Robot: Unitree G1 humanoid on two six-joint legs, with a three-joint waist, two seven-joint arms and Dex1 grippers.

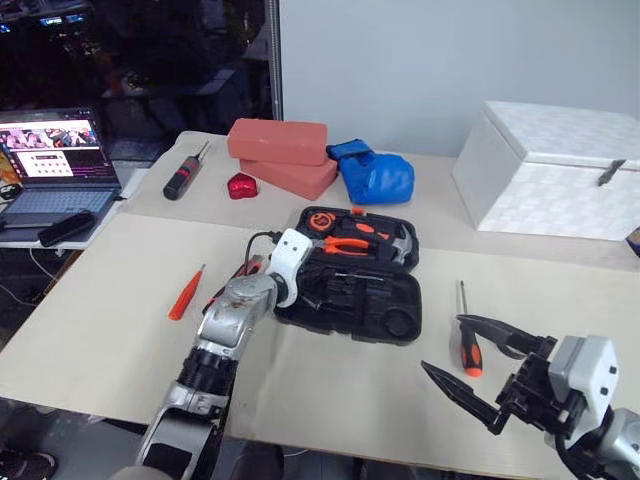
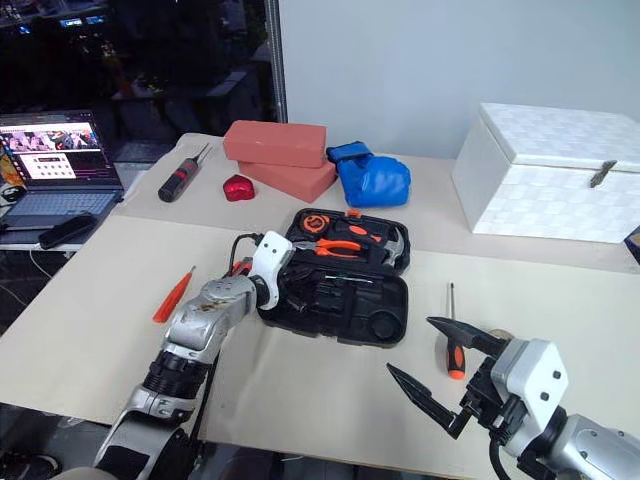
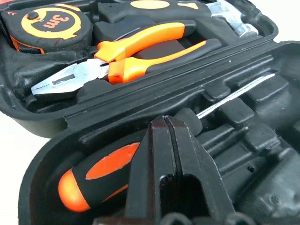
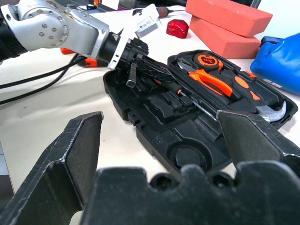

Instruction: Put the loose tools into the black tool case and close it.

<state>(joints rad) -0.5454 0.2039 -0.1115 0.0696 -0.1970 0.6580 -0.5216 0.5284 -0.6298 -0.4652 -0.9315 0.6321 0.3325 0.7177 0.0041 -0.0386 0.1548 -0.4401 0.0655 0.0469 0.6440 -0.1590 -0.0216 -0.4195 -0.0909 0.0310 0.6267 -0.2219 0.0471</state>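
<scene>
**Left claw clenched over a screwdriver in the open case**

The black tool case (image 1: pixel 350 285) lies open mid-table. The left gripper (image 3: pixel 171 154) is clenched empty just above an orange-and-black screwdriver (image 3: pixel 101 176) lying in the near half. In the far half, a tape measure (image 3: pixel 49 23) reads "3m" beside pliers (image 3: pixel 122 56). The right gripper (image 1: pixel 475 365) hangs released at five o'clock from the case. Another screwdriver (image 1: pixel 467 335) lies at three o'clock, a slim orange screwdriver (image 1: pixel 186 293) at nine.
</scene>
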